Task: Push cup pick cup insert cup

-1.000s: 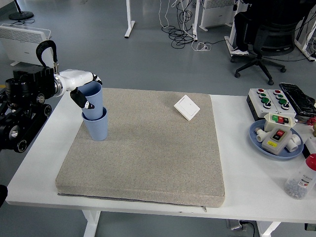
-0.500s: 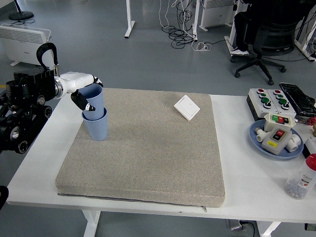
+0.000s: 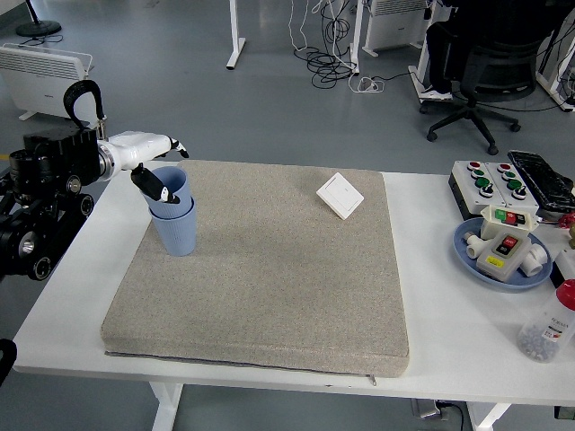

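Now we see our left hand (image 3: 154,166) at about ten o'clock on the mat (image 3: 269,269), draped over the rim of the upper cup (image 3: 167,190), with dark fingertips (image 3: 153,184) spread open at its lip. That cup sits deep inside the lower cup (image 3: 177,231), only its top band showing, so we judge the insertion nearly or wholly done. We read the hand as letting go of the upper cup at the rim. Letting go makes sense to us: it leaves the upper cup resting in the cup beneath, and the pair stands upright near the mat's nine o'clock edge, within easy reach of the arm coming in from that side.

Our right hand is not in view.

Elsewhere, a white switch plate (image 3: 340,195) lies flat toward twelve o'clock on the mat, well apart from the cups. Off the mat at three o'clock sit a blue dish (image 3: 467,251) with button boxes, a button panel (image 3: 490,184) behind it, and a bottle (image 3: 550,328) nearer us. The bottle's label and the yellow tags are too small for us to read
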